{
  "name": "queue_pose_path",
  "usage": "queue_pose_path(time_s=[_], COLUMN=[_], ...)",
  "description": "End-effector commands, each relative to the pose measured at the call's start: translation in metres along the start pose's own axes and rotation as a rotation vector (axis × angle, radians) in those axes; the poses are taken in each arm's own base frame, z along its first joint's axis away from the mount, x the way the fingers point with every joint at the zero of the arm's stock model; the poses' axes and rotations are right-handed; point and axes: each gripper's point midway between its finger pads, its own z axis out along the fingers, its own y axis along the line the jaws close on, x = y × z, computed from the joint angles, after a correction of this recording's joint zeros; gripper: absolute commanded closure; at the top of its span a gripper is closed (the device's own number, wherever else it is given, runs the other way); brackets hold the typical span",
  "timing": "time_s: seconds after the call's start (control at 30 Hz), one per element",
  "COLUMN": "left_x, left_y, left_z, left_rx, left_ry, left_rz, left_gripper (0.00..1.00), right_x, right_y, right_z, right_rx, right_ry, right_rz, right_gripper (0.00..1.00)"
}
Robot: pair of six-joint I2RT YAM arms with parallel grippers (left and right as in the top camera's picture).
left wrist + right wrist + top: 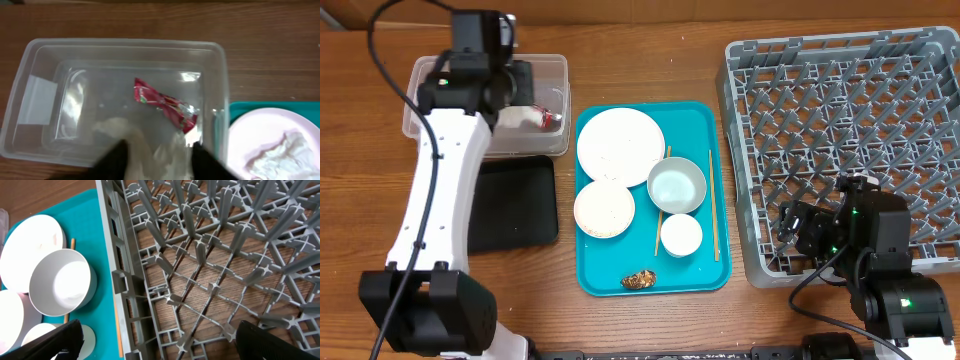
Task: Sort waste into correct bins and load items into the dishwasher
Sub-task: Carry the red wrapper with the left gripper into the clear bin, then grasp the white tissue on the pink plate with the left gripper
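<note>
The clear tub (pixel 420 75) at the back left holds the red wrapper (pixel 552 120) and white tissue (pixel 525 117). My left gripper (pixel 161 161) hangs over the tub, open, with the tissue (pixel 150 150) lying between its fingers and the wrapper (pixel 167 105) just beyond. The black tray (pixel 515 200) lies in front of the tub. A teal tray (pixel 705 115) carries the plate (pixel 620 145), two bowls (pixel 677 185) (pixel 604 209), the cup (pixel 681 235), chopsticks (pixel 713 205) and a brown scrap (pixel 640 280). My right gripper (pixel 160 340) is open above the grey rack's (pixel 840 140) front left corner.
The rack's upright pegs (pixel 200 255) stand just under my right gripper, and its wall (pixel 112 255) runs beside the teal tray. The plate in the left wrist view (pixel 250 135) carries a white crumpled patch (pixel 280 155). Bare wooden table lies behind the tub.
</note>
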Motion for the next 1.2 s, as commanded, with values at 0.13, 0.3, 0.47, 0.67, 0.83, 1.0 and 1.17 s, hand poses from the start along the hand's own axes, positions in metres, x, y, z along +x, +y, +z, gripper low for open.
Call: queue_pose_path(time_s=[0.13,0.3,0.47,0.67,0.83,1.0,1.17], left_x=[0.012,0.027,0.055,0.097,0.134,0.166,0.162], left_y=[-0.025,-0.100,-0.150,-0.184,-0.203,-0.203,-0.189], left_z=[0.020,0.017,0.029,0.066,0.097,0.122,0.122], left_rx=[0.159,0.456,0.500,0.435,0.417,0.385,0.302], left_ry=[0.061,0.122,0.202,0.308,0.399,0.489,0.481], left_rz=[-0.007,0.035,0.125,0.228,0.277,0.294,0.314], left_gripper=[0.27,0.25,0.22,0.19,0.17,0.32,0.69], right_x=[-0.011,-0.011,-0.011,-0.011,-0.011,-0.009,-0.009], right_y=[0.003,0.003,0.003,0.003,0.003,0.002,0.002], right_z=[-0.009,-0.009,-0.009,-0.009,-0.009,-0.008,-0.008], right_rx=[-0.007,-0.007,-0.007,-0.007,-0.006,-0.004,-0.003], right_ry=[-0.039,-0.039,-0.039,-0.039,-0.039,-0.033,-0.029], right_rz=[0.003,0.003,0.003,0.003,0.004,0.004,0.004], right_gripper=[0.00,0.00,0.00,0.00,0.00,0.00,0.00])
